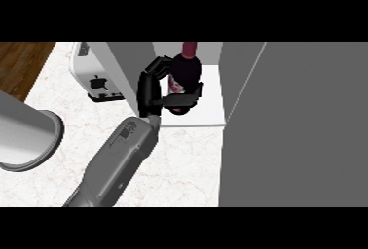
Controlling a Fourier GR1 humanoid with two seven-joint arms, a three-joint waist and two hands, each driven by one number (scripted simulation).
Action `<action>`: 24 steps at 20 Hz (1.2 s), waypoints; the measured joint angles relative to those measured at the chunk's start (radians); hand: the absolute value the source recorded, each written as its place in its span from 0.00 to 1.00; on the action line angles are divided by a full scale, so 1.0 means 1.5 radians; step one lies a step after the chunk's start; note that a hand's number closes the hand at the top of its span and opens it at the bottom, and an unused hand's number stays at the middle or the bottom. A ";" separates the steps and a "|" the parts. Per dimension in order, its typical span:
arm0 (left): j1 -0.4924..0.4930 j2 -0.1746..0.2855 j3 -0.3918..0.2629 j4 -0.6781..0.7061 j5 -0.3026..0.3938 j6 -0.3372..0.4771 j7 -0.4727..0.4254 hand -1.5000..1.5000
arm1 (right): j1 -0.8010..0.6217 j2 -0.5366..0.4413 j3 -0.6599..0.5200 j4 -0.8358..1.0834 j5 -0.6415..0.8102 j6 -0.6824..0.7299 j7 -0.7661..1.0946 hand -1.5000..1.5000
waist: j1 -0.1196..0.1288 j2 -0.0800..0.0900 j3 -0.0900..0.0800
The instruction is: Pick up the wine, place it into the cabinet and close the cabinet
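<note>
Grey forearm (119, 155), hand (152, 91) round maroon wine (186, 71)

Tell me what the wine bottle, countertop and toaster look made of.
Wine bottle: dark maroon, slight sheen, probably glass. Countertop: white marble-like stone with faint pinkish veins, possibly laminate. Toaster: pale shell, metal or plastic, can't tell which; black lever and base.

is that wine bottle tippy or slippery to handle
Likely rigid and heavy: the wine bottle looks like dark glass. Tall and narrow, so it may tip if nudged on the cabinet shelf. Its smooth surface may slip in the robot hand curled round it.
</note>
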 measured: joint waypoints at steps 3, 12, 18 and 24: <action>-0.033 -0.001 0.019 0.067 0.012 -0.010 -0.027 1.00 | -0.010 0.000 0.002 0.001 -0.003 -0.001 0.006 0.00 | -0.004 0.001 0.000; -0.111 -0.001 0.059 0.195 0.021 -0.010 -0.120 1.00 | 0.001 0.014 0.029 0.001 -0.002 -0.001 -0.005 0.00 | -0.009 0.002 0.000; -0.173 0.004 0.100 0.289 0.030 -0.015 -0.176 1.00 | 0.017 0.018 0.040 0.003 0.000 0.007 -0.021 0.00 | -0.013 0.003 0.000; -0.210 -0.002 0.134 0.353 0.052 -0.036 -0.199 1.00 | 0.020 0.016 0.038 0.003 -0.001 0.011 -0.027 0.00 | -0.018 0.004 0.000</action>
